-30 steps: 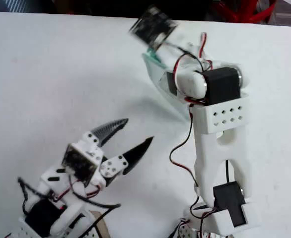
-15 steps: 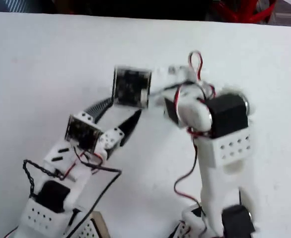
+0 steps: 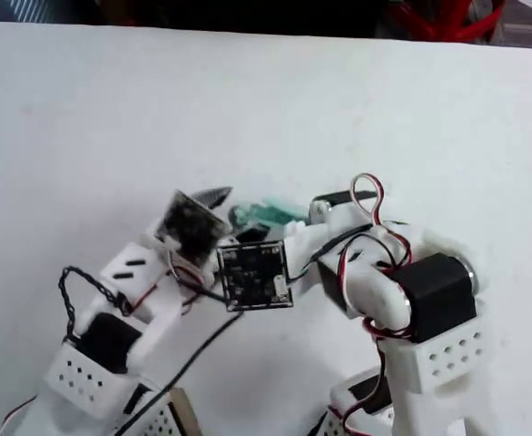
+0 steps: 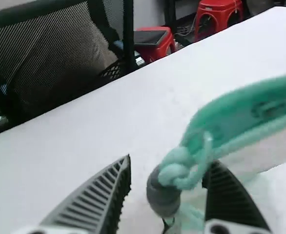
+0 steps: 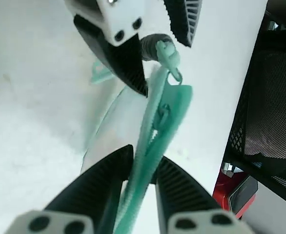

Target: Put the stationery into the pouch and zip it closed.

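Here, the right gripper [image 5: 144,155] is pinching the teal zipper edge of the clear pouch [image 5: 168,102], its jaws pressed tight on the strip, and is holding it near the middle of the white table [image 3: 112,109]. The left gripper [image 4: 171,165] is sitting just beside it with its jaws spread wide, flanking the grey zipper pull [image 4: 163,191] and its teal cord without clamping it

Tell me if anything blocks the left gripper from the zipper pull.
Nothing visible does. The zipper pull sits inside the open left gripper, with no other thing between them. The right gripper clamps the pouch by its green zipper edge.
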`<state>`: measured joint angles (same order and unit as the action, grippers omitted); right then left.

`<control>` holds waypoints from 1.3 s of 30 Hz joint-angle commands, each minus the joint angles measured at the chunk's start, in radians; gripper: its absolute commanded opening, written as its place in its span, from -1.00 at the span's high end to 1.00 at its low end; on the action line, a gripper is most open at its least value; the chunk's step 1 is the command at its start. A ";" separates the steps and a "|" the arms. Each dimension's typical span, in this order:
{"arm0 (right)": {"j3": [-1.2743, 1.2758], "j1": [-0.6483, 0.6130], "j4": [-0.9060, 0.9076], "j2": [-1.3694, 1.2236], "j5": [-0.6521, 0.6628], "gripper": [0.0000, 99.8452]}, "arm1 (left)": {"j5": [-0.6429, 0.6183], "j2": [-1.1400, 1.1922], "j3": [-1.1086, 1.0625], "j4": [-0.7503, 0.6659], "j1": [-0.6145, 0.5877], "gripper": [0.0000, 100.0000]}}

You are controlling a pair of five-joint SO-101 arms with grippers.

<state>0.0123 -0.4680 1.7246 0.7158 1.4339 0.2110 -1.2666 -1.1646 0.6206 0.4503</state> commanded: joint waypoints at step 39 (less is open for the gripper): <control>-0.203 0.176 -0.108 -0.266 -0.585 0.27 | -0.095 0.226 0.222 -0.175 -0.104 0.95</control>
<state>-0.1565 -0.3422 1.6709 0.4473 0.8585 0.1297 -1.1684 -1.0587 0.4703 0.3583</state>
